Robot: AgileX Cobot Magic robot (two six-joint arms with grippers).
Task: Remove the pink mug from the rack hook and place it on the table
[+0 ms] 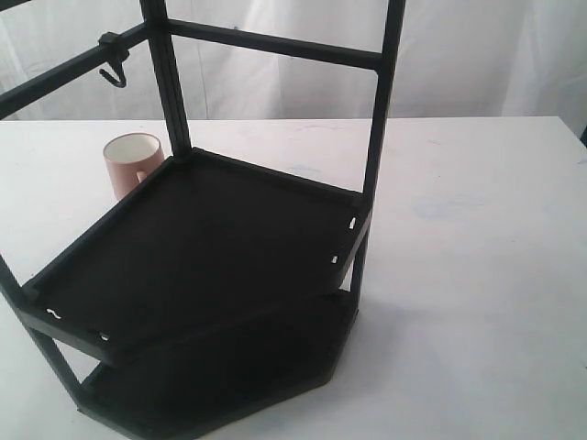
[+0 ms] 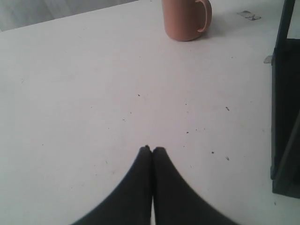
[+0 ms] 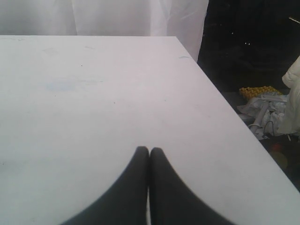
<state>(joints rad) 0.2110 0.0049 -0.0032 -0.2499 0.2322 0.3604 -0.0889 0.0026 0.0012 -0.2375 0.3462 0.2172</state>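
There was one pink mug [image 1: 133, 165], one rack hook [image 1: 112, 75] and two tools; the mug stood upright on the table [image 1: 477, 238], just beside a corner of the black rack [image 1: 202, 247], below the hook and apart from it; the left tool [image 2: 152, 149] was clenched on nothing, the mug well ahead of it across the table; the right tool [image 3: 149, 149] was likewise clenched and empty, above the table.
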